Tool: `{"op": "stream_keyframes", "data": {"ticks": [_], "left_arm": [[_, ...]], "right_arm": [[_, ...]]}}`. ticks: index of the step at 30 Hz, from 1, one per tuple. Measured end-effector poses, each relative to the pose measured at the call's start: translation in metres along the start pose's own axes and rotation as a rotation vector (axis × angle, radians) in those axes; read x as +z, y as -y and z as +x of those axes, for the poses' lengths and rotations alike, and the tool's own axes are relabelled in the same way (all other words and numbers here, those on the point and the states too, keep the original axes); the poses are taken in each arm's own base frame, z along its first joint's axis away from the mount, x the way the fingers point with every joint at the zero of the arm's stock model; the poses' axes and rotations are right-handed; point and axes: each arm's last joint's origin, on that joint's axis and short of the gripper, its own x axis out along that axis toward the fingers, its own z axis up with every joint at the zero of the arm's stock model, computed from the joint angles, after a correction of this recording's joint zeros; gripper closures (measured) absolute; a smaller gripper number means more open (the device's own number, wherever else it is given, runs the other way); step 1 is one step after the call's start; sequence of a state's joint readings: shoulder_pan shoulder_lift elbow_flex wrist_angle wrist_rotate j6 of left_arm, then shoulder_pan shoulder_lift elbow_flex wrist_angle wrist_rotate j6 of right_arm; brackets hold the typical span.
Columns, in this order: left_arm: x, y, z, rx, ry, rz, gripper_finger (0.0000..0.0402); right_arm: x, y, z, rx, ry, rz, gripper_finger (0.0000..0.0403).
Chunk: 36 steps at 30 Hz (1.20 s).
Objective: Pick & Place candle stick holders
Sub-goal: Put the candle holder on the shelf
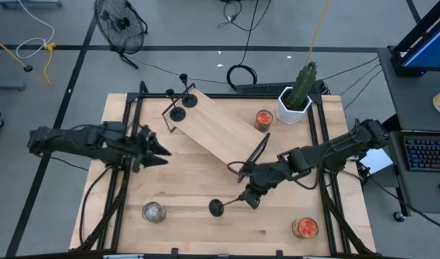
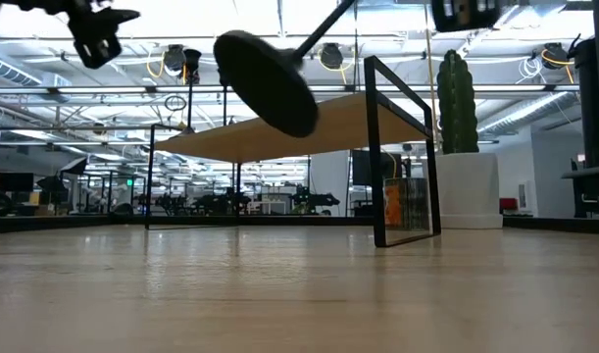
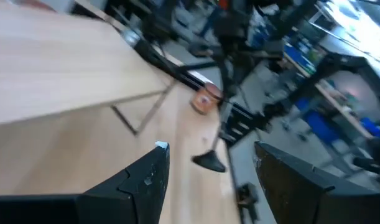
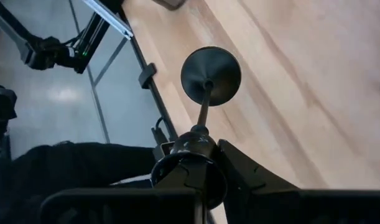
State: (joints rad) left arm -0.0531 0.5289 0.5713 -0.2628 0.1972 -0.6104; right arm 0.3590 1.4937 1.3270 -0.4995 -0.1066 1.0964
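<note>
Bright overhead ceiling lights, soft shadows; left wrist view motion-blurred, bkgd defocused.

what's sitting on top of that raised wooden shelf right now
Two black candle stick holders stand at the far left end of the wooden shelf; the rest of its top is bare. The table beneath the shelf is hidden from above.

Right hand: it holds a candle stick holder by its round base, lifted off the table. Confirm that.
Wrong in one respect. The right hand grips the candle stick holder at its cup end, not its base; the round base sticks out free in the right wrist view. It is lifted off the table.
</note>
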Motion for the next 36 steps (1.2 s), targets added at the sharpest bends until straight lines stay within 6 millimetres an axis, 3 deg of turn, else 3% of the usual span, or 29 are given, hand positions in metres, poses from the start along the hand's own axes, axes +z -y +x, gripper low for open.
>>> {"op": "stream_keyframes", "data": {"ticks": [9,17,26,36], "left_arm": [[-0.006,0.004,0.054,-0.092,-0.116,-0.090,0.0165],[-0.005,0.019,0.091,-0.146,0.047,-0.029,0.0165],[-0.004,0.030,0.127,-0.040,0.079,-0.028,0.0165],[0.012,0.047,0.174,-0.024,0.051,0.011,0.0165]], "right_arm": [[0.037,0.018,-0.007,0.071,-0.022,-0.176,0.0390],[0.065,0.028,-0.017,0.217,-0.040,-0.302,0.0390],[0.073,0.033,-0.018,0.294,-0.071,-0.413,0.0390],[0.073,0.033,-0.018,0.330,-0.085,-0.503,0.0390]]}}
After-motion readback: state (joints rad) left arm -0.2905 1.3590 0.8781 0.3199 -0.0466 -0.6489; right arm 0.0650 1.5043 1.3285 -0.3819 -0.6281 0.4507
